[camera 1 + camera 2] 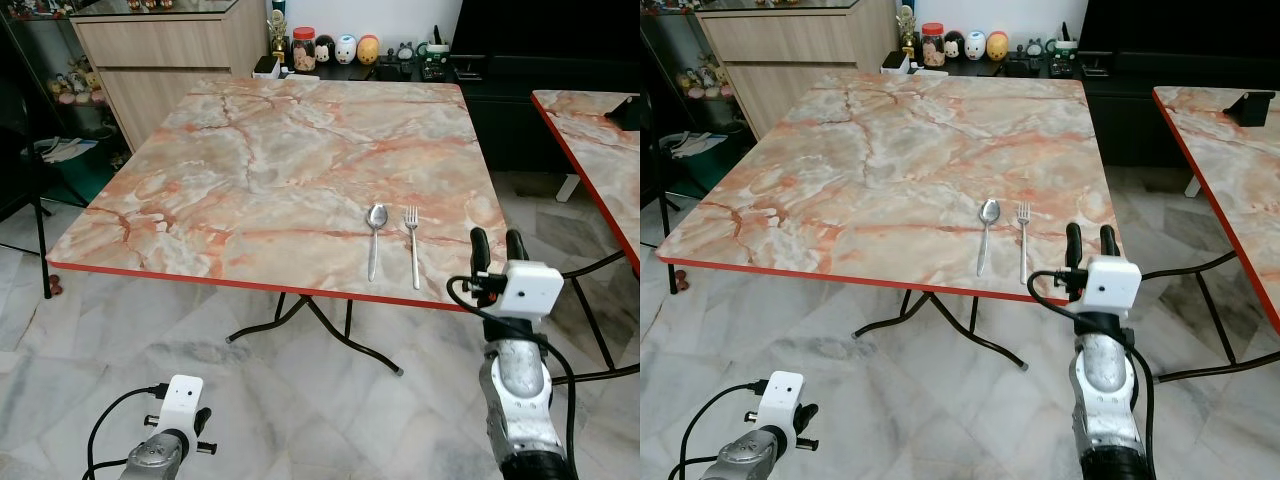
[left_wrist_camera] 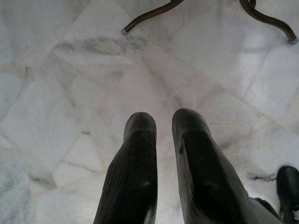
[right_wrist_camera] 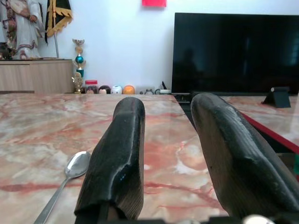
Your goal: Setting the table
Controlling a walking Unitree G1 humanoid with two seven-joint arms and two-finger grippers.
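Head view, right gripper (image 1: 497, 243) raised beside fork (image 1: 412, 246)

A marble-patterned desk (image 1: 250, 170) with a red edge stands on a pale marble floor (image 1: 330, 420). Behind the desk are a wooden cabinet (image 1: 160, 50), a white wall (image 3: 121, 42) and a large black television (image 3: 233, 51). A second, similar desk (image 1: 600, 150) stands beside it.

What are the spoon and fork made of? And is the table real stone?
The spoon and fork look like polished metal, probably steel: silvery and shiny. The table has a glossy pink-and-grey marble pattern, but its thin red edge suggests a printed top, not real stone.
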